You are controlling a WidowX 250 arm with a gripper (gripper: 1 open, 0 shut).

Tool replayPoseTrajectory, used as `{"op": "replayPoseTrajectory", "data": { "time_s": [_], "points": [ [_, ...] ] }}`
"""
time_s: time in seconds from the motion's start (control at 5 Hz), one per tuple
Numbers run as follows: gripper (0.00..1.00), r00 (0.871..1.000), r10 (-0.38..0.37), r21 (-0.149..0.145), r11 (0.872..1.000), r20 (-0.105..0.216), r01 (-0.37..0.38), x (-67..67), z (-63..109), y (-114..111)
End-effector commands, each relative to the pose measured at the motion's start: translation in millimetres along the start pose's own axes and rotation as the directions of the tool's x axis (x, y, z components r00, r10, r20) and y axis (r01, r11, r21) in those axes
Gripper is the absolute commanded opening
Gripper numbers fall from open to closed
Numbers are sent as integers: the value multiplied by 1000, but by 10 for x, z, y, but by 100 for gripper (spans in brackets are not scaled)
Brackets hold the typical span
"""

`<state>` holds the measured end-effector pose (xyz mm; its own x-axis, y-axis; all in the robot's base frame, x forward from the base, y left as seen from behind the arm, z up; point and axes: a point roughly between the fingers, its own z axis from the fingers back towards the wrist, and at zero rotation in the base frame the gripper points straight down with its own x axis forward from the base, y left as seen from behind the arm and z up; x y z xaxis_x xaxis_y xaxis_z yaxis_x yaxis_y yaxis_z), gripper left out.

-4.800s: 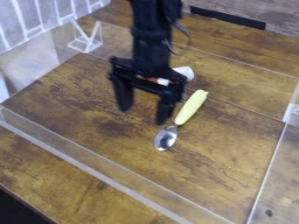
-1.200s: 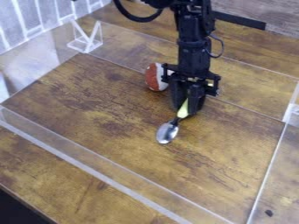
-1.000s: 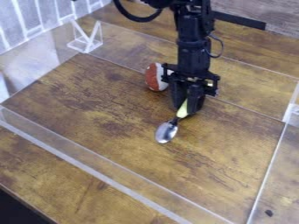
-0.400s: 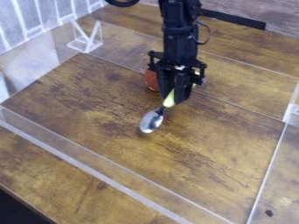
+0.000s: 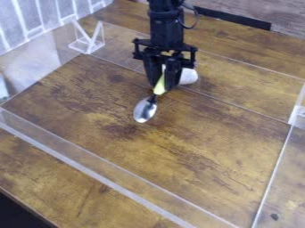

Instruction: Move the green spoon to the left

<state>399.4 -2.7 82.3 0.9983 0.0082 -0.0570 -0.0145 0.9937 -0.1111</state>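
While the black two-fingered gripper (image 5: 161,82) points straight down a little above the picture's centre, its fingers are clamped on the chunky yellow-green handle of the small green spoon (image 5: 150,101), so the spoon hangs tilted from the jaws with its shiny silver metal bowl lowest, toward seven o'clock of the gripper. Whether the bowl touches the dark brown wooden tabletop (image 5: 226,156) or hangs just above it cannot be told. Just beside the gripper at three o'clock, a white-stemmed toy mushroom (image 5: 187,77) peeks out, mostly hidden behind the fingers. A low clear plastic wall (image 5: 84,169) fences the work area along its near edge, from nine o'clock down toward six o'clock. Well apart at eleven o'clock of the gripper, a small clear plastic stand (image 5: 86,36) sits outside the fenced area.
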Motion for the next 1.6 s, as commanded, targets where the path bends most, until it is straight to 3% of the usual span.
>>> {"op": "replayPoseTrajectory", "data": {
  "time_s": [0.0, 0.2, 0.6, 1.0, 1.2, 1.4],
  "points": [
    [100, 988, 47, 3, 999, 147, -48, -29, 578, 33],
    [100, 987, 91, 3, 996, 131, -92, -75, 417, 4],
    [100, 984, 130, -3, 991, 118, -131, -330, 133, -26],
    [100, 976, 184, -23, 983, 115, -183, -394, -217, -151],
    [0, 984, 137, -22, 991, 111, -135, -390, -249, -164],
    [0, 990, 89, -18, 996, 108, -87, -383, -239, -165]
  ]
}}
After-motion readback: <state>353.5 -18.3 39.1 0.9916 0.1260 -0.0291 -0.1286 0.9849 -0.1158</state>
